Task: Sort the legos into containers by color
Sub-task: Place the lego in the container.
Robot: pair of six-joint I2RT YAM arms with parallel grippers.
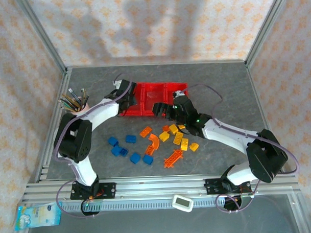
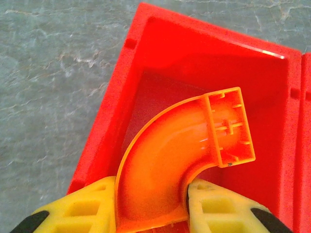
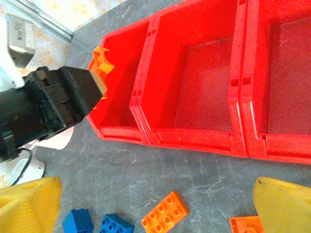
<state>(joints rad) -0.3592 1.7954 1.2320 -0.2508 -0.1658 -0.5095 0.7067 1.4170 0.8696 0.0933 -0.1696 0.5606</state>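
My left gripper (image 2: 153,206) is shut on a curved orange brick (image 2: 170,160), which I hold above the leftmost of the three joined red bins (image 2: 112,121). From the top view, that gripper (image 1: 125,101) is over the left end of the bins (image 1: 154,93). My right gripper (image 1: 158,110) hovers open just in front of the bins. Its yellow fingers (image 3: 29,206) are spread wide with nothing between them. A flat orange brick (image 3: 165,211) lies on the table below. Blue (image 1: 127,148), orange (image 1: 152,141) and yellow bricks (image 1: 180,138) lie loose nearer the arms, with the orange lattice piece (image 1: 173,158).
A pink pencil cup (image 1: 76,103) stands left of the bins, close to the left arm. The middle bin (image 3: 204,82) and right bin (image 3: 286,77) show bare floors. Two blue bricks (image 3: 97,224) lie near the right gripper's left finger. Metal frame posts border the table.
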